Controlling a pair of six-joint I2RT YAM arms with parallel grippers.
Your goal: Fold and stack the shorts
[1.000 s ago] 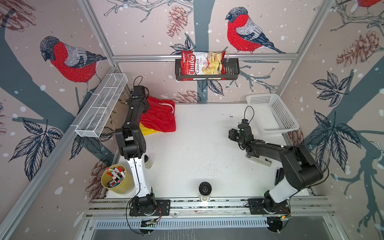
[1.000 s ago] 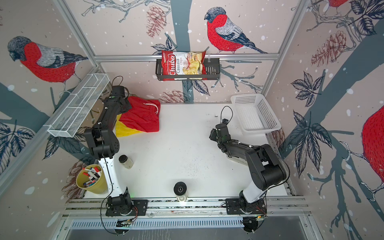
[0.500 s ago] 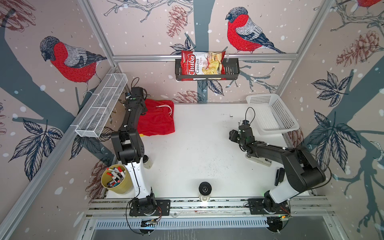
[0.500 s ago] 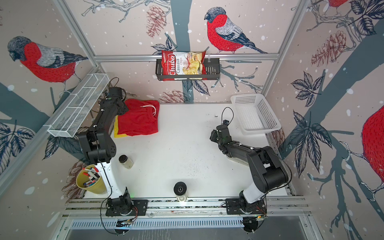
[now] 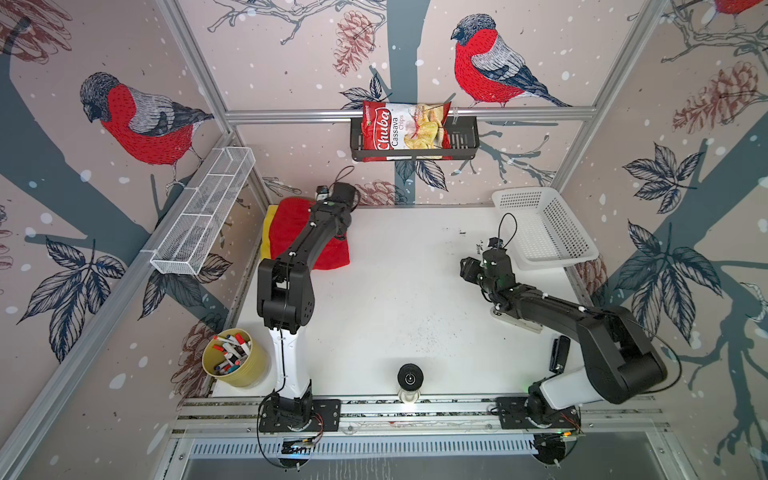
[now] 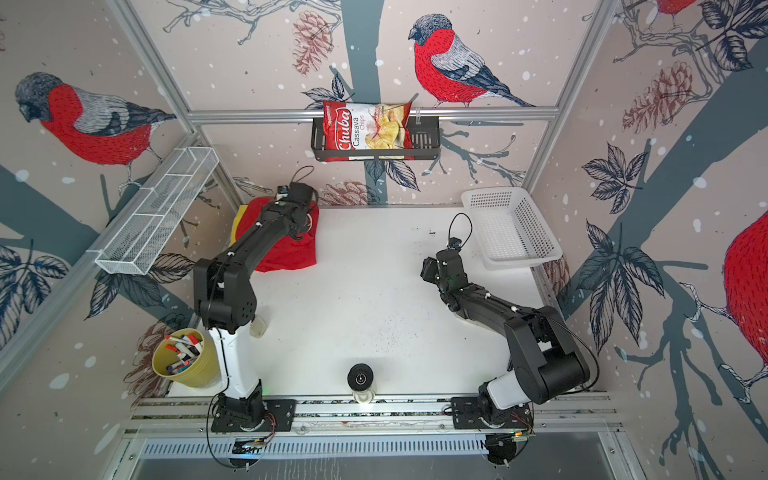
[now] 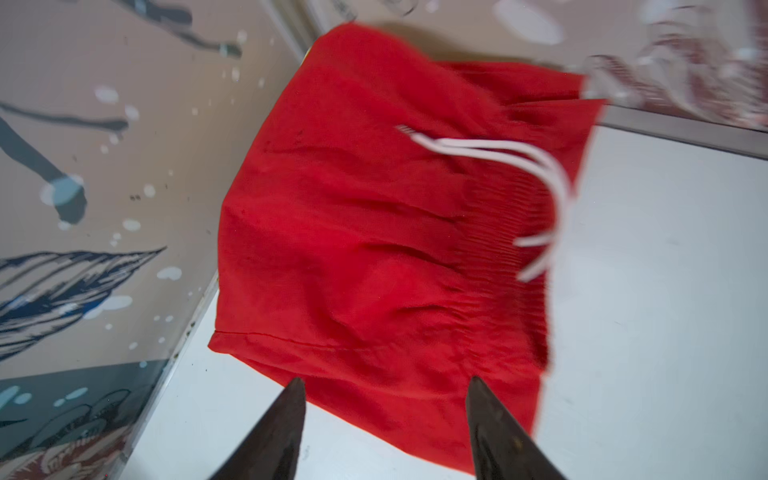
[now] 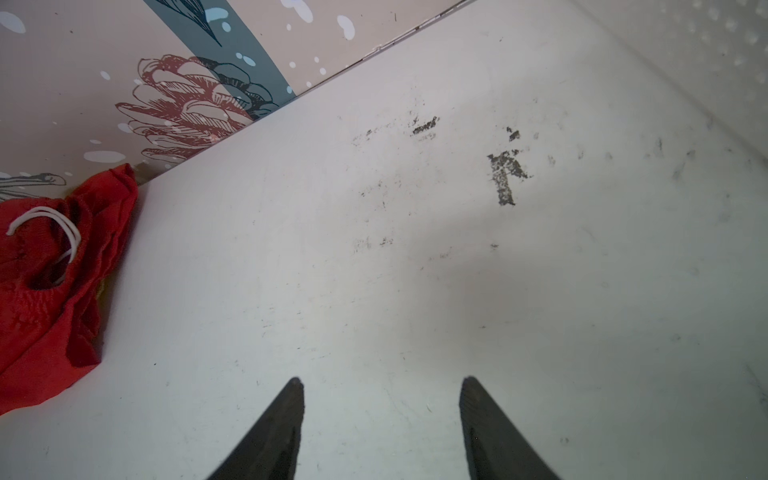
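My left pincer is spread wide with nothing in it, tips well above the red shorts. They're folded flat over the yellow shorts, whose edge pokes out on the wall side. Looks stacked to me, so nothing needs gripping. Right pincer is open and empty too, over the table, well apart from the pile. The white basket near it is empty, and the yellow cup back by my left base holds markers.
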